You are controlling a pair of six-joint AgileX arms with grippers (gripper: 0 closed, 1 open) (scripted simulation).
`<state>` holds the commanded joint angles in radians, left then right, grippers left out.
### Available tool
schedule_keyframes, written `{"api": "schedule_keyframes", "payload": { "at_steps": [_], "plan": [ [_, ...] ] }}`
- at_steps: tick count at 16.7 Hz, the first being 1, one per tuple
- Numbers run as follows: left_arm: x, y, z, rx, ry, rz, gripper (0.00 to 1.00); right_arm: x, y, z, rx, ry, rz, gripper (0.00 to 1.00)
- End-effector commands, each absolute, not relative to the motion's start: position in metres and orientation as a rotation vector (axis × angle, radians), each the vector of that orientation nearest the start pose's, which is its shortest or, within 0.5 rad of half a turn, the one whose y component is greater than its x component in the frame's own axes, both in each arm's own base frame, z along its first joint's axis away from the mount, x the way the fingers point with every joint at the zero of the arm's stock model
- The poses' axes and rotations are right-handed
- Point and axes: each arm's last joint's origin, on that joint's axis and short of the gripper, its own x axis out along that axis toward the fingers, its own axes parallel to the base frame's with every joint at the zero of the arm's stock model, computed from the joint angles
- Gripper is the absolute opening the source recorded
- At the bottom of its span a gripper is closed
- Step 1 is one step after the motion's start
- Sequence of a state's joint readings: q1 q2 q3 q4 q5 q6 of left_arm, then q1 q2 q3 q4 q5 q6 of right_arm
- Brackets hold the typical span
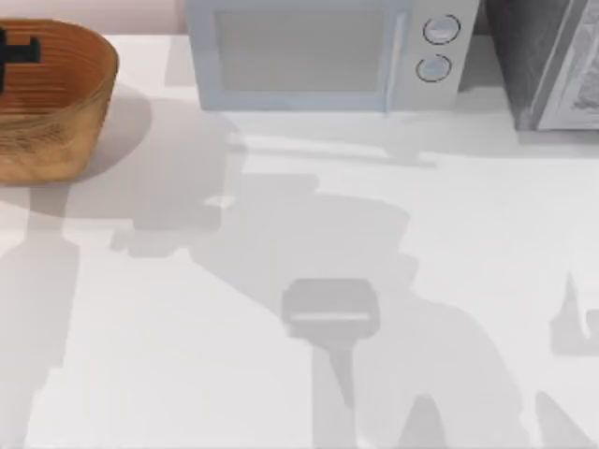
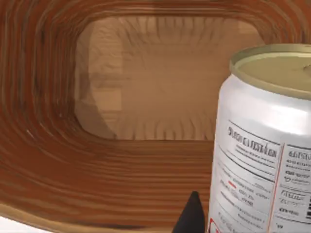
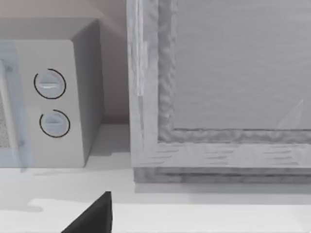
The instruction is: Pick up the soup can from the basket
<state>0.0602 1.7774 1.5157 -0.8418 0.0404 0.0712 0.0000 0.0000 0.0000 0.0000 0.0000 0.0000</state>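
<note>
Soup can is tipped on its side right before our left wrist camera, above the basket floor, one dark fingertip of our left claw beside it; whether that claw grips we cannot tell. The basket sits at the desk's far left corner. Farther back stands a microwave.

1. The place looked like a rendered kitchen counter: a plain white table ran under everything.
2. A pale microwave with two round dials stood at the far edge.
3. Just right of the microwave stood a grey, rough-sided appliance.
4. Well left of the microwave sat a woven basket, a household piece.
</note>
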Motion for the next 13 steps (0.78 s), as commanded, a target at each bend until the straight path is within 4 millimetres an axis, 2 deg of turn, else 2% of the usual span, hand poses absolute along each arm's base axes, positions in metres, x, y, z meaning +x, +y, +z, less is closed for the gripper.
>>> {"api": "schedule_keyframes", "payload": {
  "at_steps": [2, 4, 6, 7, 9, 11, 13],
  "plan": [
    [0.331, 0.020, 0.309, 0.011, 0.885, -0.004, 0.00, 0.106, -0.001, 0.160, 0.000, 0.000, 0.000, 1.00],
    [0.273, 0.015, 0.345, 0.020, 0.644, 0.003, 0.00, 0.106, -0.001, 0.160, 0.000, 0.000, 0.000, 1.00],
    [0.212, 0.011, 0.358, 0.027, 0.429, 0.008, 0.00, 0.106, -0.001, 0.160, 0.000, 0.000, 0.000, 1.00],
    [0.185, 0.009, 0.353, 0.028, 0.345, 0.010, 0.00, 0.106, -0.001, 0.160, 0.000, 0.000, 0.000, 1.00],
    [0.146, 0.005, 0.323, 0.029, 0.227, 0.010, 0.00, 0.106, -0.001, 0.160, 0.000, 0.000, 0.000, 1.00],
    [0.122, 0.003, 0.284, 0.026, 0.133, 0.010, 0.00, 0.106, -0.001, 0.160, 0.000, 0.000, 0.000, 1.00],
    [0.110, 0.002, 0.248, 0.022, 0.057, 0.008, 0.00, 0.106, -0.001, 0.160, 0.000, 0.000, 0.000, 1.00]
  ]
}}
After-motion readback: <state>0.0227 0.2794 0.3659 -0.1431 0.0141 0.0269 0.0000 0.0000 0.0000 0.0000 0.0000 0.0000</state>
